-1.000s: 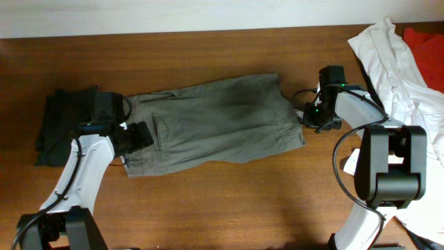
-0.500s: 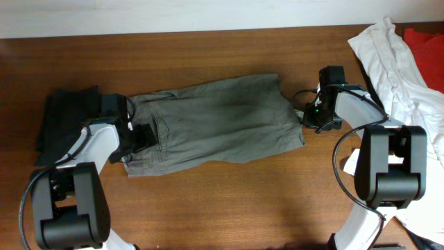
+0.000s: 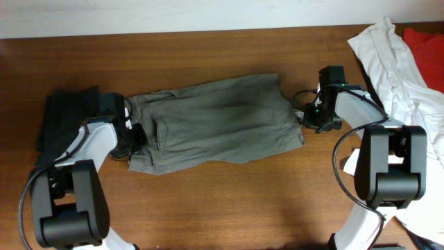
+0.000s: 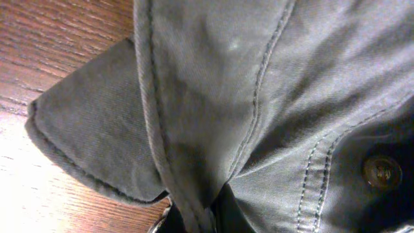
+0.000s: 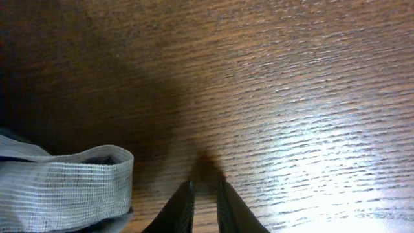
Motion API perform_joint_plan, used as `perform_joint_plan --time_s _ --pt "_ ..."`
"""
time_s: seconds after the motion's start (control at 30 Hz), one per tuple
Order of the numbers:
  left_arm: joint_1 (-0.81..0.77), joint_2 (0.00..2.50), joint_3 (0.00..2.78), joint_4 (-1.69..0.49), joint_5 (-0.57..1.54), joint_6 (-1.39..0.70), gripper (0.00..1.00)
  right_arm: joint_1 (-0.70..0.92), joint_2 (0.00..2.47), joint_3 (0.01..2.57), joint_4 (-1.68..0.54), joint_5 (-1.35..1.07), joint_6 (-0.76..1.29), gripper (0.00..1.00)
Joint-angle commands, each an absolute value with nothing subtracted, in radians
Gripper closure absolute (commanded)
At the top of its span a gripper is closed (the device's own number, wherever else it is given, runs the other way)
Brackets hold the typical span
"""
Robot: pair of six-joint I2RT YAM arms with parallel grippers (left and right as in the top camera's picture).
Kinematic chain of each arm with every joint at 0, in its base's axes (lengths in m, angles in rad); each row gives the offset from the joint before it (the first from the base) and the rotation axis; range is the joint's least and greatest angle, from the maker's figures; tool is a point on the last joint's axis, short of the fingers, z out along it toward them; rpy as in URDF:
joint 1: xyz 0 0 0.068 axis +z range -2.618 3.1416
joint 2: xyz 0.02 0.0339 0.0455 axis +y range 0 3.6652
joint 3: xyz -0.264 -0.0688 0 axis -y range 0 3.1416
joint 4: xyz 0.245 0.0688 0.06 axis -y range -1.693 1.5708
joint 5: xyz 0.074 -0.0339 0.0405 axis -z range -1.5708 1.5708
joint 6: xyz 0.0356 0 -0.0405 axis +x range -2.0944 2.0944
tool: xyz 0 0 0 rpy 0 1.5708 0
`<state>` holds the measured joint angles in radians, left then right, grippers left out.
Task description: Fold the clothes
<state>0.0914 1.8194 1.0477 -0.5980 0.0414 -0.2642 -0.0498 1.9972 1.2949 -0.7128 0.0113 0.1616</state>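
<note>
The grey-olive shorts point(image 3: 215, 121) lie spread flat across the middle of the table in the overhead view. My left gripper point(image 3: 134, 137) sits at their left end and is shut on a fold of the fabric. In the left wrist view a seamed ridge of the shorts point(image 4: 259, 97) runs down into the gripper point(image 4: 199, 220), with a flap lying on the wood beside it. My right gripper point(image 3: 307, 117) rests at the shorts' right edge. In the right wrist view the gripper point(image 5: 206, 194) has its fingers almost together over bare wood with nothing between them, and a pale woven band point(image 5: 65, 188) lies to their left.
A dark folded garment point(image 3: 66, 121) lies just left of the left arm. A white garment point(image 3: 402, 69) and a red cloth point(image 3: 427, 42) are heaped at the right end of the table. Bare wood point(image 3: 222, 194) stretches along the front.
My left gripper has gone from wide open to shut on the shorts' left edge, and that corner has bunched slightly. The right arm has not moved.
</note>
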Motion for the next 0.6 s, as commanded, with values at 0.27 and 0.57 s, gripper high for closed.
perform_joint_plan --time_s 0.27,0.57 --pt "0.189 1.654 1.090 -0.851 -0.068 -0.230 1.00 -0.050 1.876 1.454 -0.879 0.030 0.168 0.82" --pt "0.224 1.410 1.090 -0.904 -0.020 -0.229 1.00 0.074 1.843 1.505 -0.900 -0.399 -0.053 0.83"
